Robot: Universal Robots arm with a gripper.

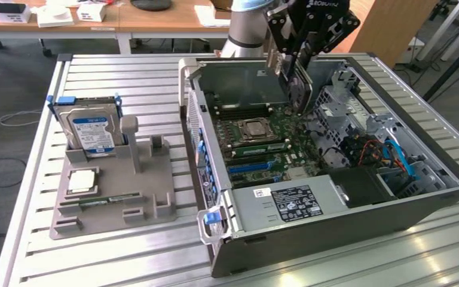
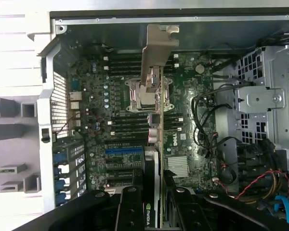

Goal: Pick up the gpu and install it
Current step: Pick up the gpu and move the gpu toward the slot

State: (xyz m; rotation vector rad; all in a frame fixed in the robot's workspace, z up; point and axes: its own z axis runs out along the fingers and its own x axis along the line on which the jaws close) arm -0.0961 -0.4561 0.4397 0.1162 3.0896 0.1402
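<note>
1. Wrist view looks along the gpu (image 2: 153,127), seen edge-on, with its silver bracket (image 2: 155,53) at the end away from the camera. The jaws are clamped on the card's two flat faces.
2. Exterior view shows the card upright in the air above the motherboard (image 1: 265,140). It is above the open computer case (image 1: 238,251) and appears clear of the board.
3. The case sits on the counter (image 1: 118,251), toward the exterior view's right edge.
4. From the wrist, the card runs crosswise to the long slots (image 2: 123,150). A good install probably means turning it parallel to a slot, with the bracket toward the vented rear wall (image 2: 60,110).
5. Squareness matters, because a tilted card could jam its edge contacts.
6. Loose cables (image 2: 204,120) beside the board look like a snag risk.
</note>
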